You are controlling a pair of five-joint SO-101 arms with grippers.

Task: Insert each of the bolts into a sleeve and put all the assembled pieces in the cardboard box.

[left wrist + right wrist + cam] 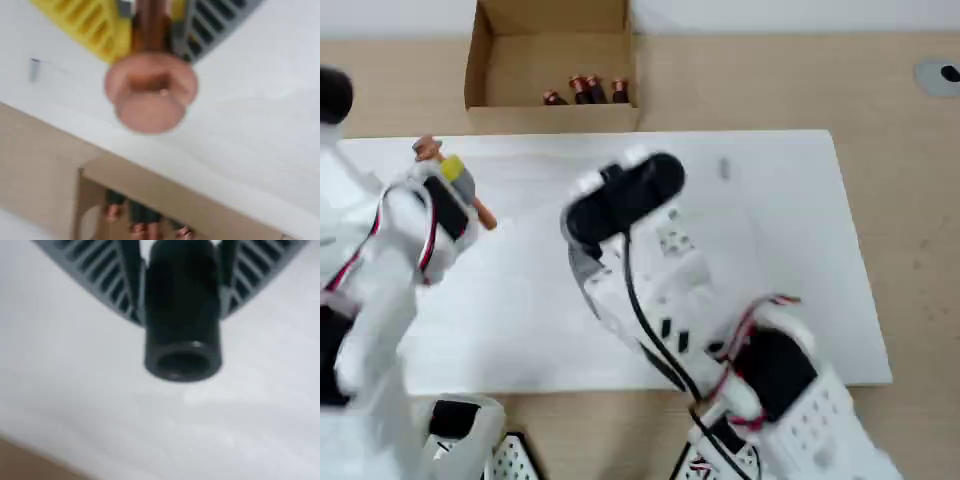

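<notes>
My left gripper (455, 180) is over the left part of the white mat, shut on a copper bolt (428, 150). Up close, the bolt's round head (150, 95) sticks out between the yellow finger (95, 25) and the grey finger (215, 25). My right gripper (182, 285) is shut on a black sleeve (182, 330), whose open bore faces the camera above the mat. In the high view that arm (625, 195) stands mid-mat and hides its fingers. The cardboard box (485, 65) at the back holds several assembled pieces (585, 90), also seen in the box (145, 217).
The white mat (770, 260) covers most of the wooden table. A small grey item (724, 168) lies on the mat's far right part. A grey disc (938, 76) sits at the table's far right corner. The arm bases stand at the near edge.
</notes>
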